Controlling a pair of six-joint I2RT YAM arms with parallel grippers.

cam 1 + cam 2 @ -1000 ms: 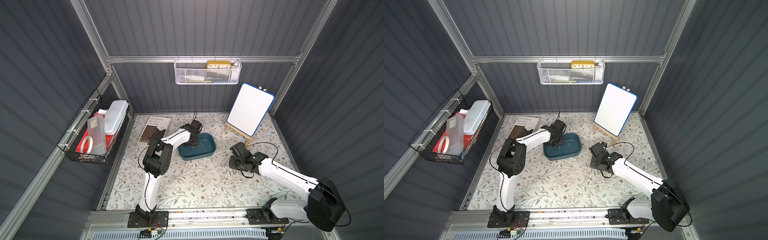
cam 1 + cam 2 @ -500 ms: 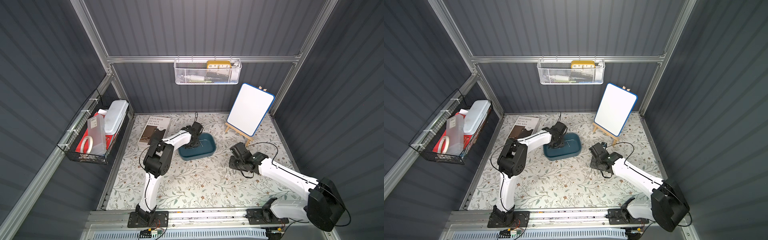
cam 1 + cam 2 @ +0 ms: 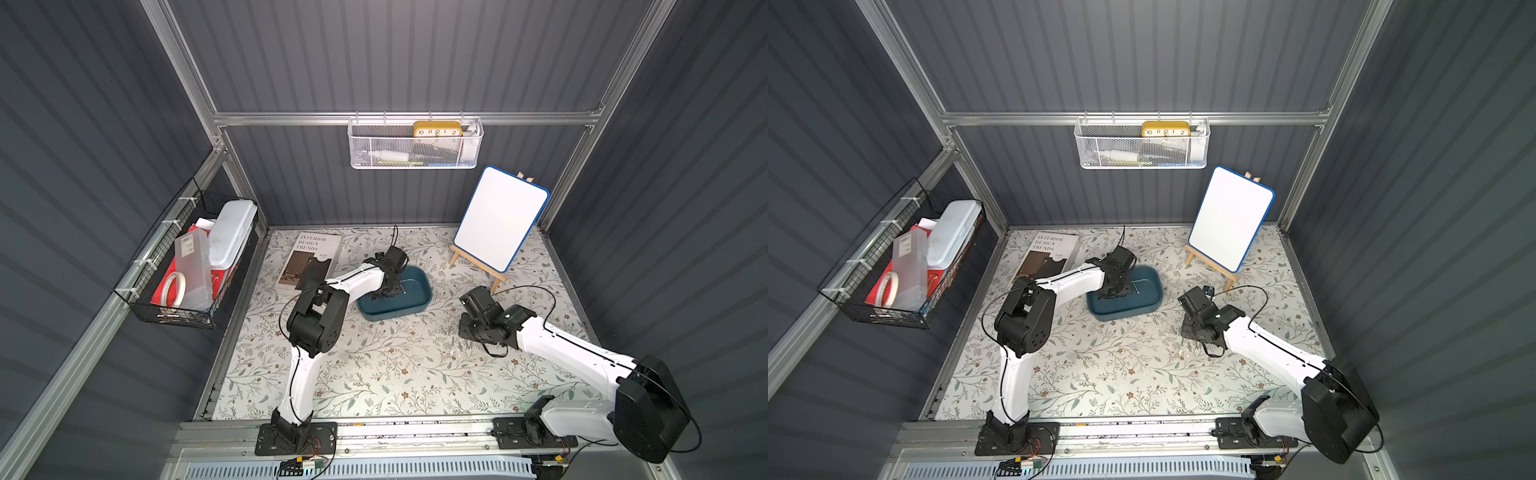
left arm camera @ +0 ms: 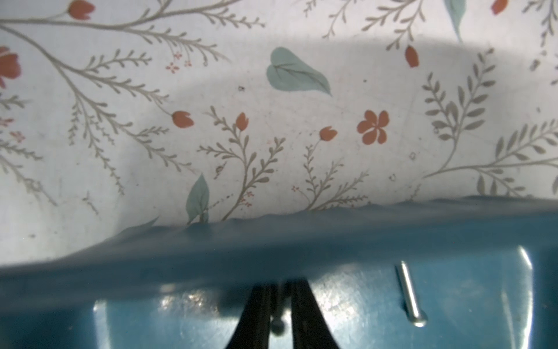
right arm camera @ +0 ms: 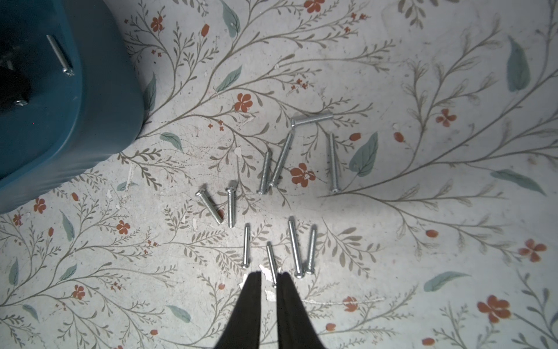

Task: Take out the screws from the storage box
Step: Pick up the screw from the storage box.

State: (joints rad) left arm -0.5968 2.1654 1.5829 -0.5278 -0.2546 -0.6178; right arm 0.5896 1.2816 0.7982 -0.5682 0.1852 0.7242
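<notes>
In both top views the storage box (image 3: 395, 312) is seen on the flowered surface (image 3: 374, 374), with the left claw (image 3: 384, 296) lowered into it. The right claw (image 3: 462, 332) is held low over loose screws (image 3: 1183, 338) lying near the box.

In the left wrist view the left claw (image 4: 280, 285) is seen closing on a screw (image 4: 277, 327) at the floor of the storage box (image 4: 271, 241). The shaft lies between the fingers and the head shows behind the tips. A second screw (image 4: 408, 294) lies free just beside it.

In the right wrist view ten screws (image 5: 280, 159) are counted on the surface beside the storage box (image 5: 90, 105). The right claw (image 5: 268, 275) is drawn nearly together, with only a narrow slit left. One end of a screw lies at that slit; whether it is touched cannot be told.

The screws are judged light, stiff and smooth, so rolling on the glossy floor and slipping from the pads are to be expected. A hold across the middle of the shaft is advised, squarely between the pads. With the grip so near the head, the screw may tip when lifted.
</notes>
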